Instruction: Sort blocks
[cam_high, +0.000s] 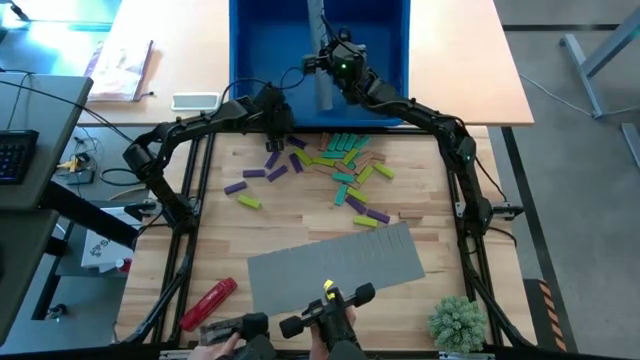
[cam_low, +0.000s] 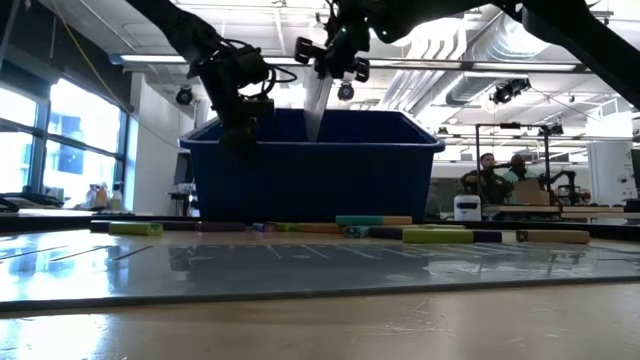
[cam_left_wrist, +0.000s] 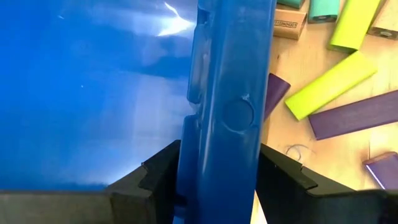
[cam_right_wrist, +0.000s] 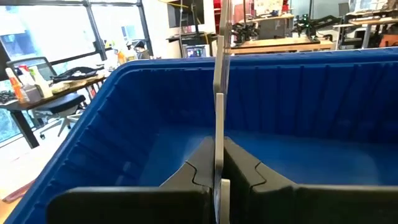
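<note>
Fingers of the left gripper (cam_left_wrist: 217, 180) squeeze the blue bin's rim (cam_left_wrist: 233, 93). Blocks (cam_high: 345, 165) lie just beside it. Right gripper (cam_right_wrist: 219, 177) pinches a thin grey sheet (cam_right_wrist: 219, 74) over the bin.

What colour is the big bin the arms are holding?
Blue. The bin shows best in the high view.
</note>
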